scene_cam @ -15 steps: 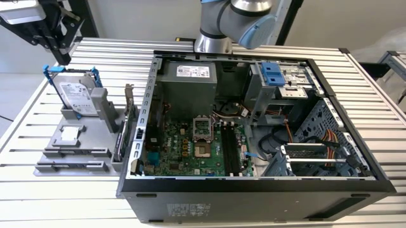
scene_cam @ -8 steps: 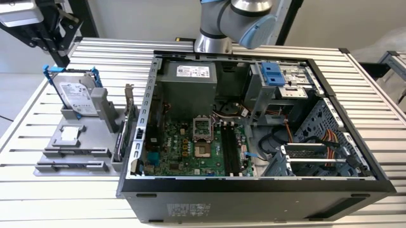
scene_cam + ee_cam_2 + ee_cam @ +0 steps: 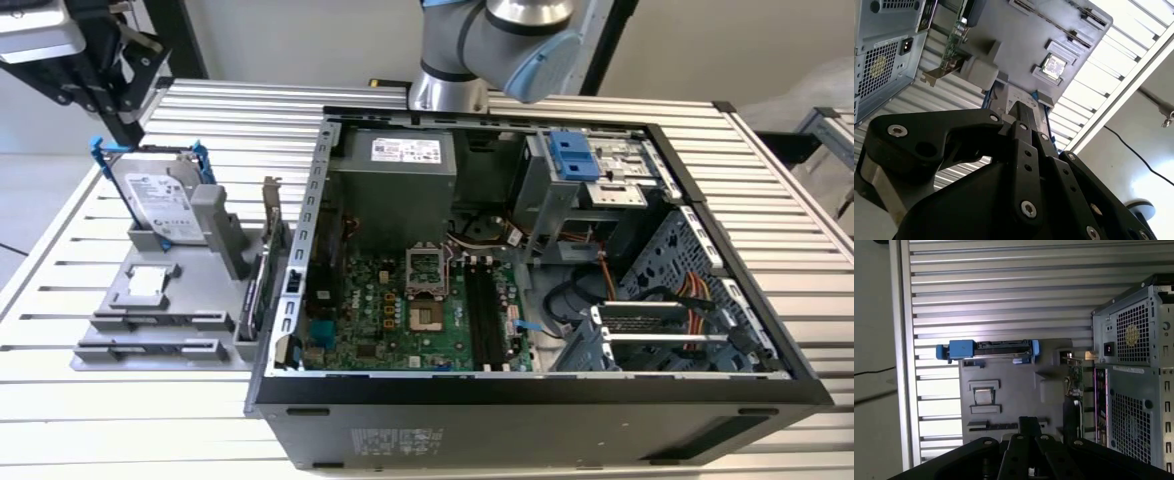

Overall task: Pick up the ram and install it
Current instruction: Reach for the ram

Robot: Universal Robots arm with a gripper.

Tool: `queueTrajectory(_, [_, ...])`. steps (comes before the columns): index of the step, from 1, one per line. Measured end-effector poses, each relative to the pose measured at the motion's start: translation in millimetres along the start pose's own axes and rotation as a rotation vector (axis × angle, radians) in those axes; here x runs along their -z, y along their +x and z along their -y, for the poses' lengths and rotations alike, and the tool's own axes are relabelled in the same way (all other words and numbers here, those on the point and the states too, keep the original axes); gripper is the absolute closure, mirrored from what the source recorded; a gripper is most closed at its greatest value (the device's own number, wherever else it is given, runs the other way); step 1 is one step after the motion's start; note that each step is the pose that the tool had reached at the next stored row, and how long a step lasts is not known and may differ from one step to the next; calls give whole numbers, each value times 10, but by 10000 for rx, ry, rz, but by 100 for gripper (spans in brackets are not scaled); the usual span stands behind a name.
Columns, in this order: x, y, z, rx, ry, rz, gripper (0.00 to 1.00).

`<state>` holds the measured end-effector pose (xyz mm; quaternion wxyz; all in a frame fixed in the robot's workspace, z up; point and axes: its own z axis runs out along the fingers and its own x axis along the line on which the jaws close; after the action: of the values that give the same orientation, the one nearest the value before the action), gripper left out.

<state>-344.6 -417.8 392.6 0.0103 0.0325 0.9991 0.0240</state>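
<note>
My gripper [image 3: 118, 100] hangs high over the table's far corner at the exterior view's left, above the grey parts fixture [image 3: 180, 300]. In both wrist views its black fingers [image 3: 1023, 111] are pressed together with nothing between them, so it is shut [image 3: 1029, 422]. I cannot make out the ram. A thin dark strip [image 3: 994, 426] lies in one of the fixture's long slots, too edge-on to tell what it is. The open computer case [image 3: 534, 390] lies beside the fixture, and its motherboard [image 3: 400, 310] has black memory slots [image 3: 483, 320].
The fixture also holds a silver hard drive with blue handles [image 3: 160, 195], a card with a metal bracket [image 3: 271, 260] and a small square chip [image 3: 147, 285]. The arm's base [image 3: 447, 90] stands behind the case on the slatted aluminium table [image 3: 80, 420].
</note>
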Motion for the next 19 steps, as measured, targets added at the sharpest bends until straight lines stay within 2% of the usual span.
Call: queueTrajectory(19, [7, -11, 167, 8, 0, -1, 100])
